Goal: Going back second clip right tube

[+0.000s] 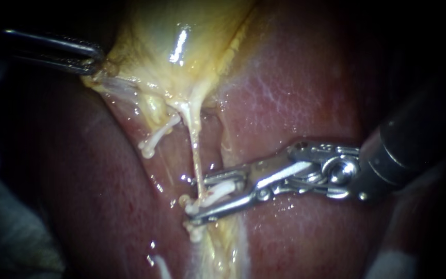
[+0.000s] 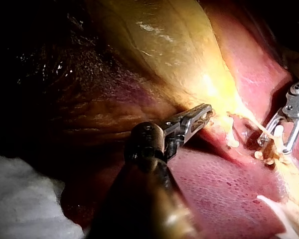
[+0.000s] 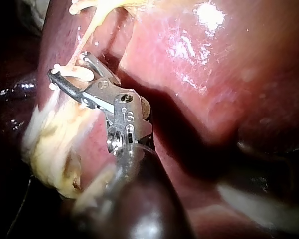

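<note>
- Clip (image 1: 218, 194), white, sits low on the thin right tube (image 1: 196, 150), between the jaws of my right instrument (image 1: 198, 201), which stand apart around it.
- Liver (image 1: 295, 93) lies beside the tube.
- My left instrument (image 1: 95, 60) has its jaws clamped on the edge of the gallbladder (image 1: 166, 31).

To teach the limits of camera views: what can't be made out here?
Endoscope view: left instrument, gripping the gallbladder: shaft lost in darkness.
Left wrist view: right instrument: shaft cut off by the edge.
Right wrist view: the tube past the open jaws blurs into pale tissue.
</note>
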Available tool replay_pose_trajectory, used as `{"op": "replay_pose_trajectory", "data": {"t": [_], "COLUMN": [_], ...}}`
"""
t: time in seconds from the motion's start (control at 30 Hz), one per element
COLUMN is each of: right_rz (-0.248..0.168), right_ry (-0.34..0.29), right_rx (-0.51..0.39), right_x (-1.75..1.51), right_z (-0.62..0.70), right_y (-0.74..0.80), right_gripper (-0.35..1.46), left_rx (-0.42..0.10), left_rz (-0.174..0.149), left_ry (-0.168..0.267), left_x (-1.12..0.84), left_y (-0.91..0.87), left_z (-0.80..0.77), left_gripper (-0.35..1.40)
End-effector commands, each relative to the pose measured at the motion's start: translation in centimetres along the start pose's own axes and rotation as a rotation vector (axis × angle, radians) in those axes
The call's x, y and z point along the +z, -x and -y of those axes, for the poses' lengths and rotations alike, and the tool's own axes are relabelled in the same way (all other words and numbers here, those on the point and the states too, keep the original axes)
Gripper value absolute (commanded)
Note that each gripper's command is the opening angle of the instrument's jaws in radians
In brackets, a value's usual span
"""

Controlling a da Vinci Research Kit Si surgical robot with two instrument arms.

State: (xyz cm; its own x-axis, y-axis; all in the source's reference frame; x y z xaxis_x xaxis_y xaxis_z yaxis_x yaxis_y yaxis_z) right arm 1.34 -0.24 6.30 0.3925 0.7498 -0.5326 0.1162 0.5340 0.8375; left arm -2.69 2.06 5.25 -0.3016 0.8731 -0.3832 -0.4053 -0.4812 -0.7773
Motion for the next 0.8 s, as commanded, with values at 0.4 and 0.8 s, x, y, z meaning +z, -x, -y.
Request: {"op": "replay_pose_trajectory", "data": {"t": [0.4,0.8], "right_rz": [0.011,0.033], "right_ry": [-0.011,-0.128], "right_rx": [-0.024,-0.083], "right_x": [-0.03,0.37], "right_z": [0.00,-0.04], "right_y": [0.03,0.06], "right_gripper": [0.50,0.50], "left_rx": [0.000,0.000], "left_rz": [0.000,0.000], "left_ry": [0.000,0.000], "left_x": [-0.01,0.00], "left_y": [0.00,0.00], "left_z": [0.00,0.00], "left_gripper": [-0.35,-0.35]}}
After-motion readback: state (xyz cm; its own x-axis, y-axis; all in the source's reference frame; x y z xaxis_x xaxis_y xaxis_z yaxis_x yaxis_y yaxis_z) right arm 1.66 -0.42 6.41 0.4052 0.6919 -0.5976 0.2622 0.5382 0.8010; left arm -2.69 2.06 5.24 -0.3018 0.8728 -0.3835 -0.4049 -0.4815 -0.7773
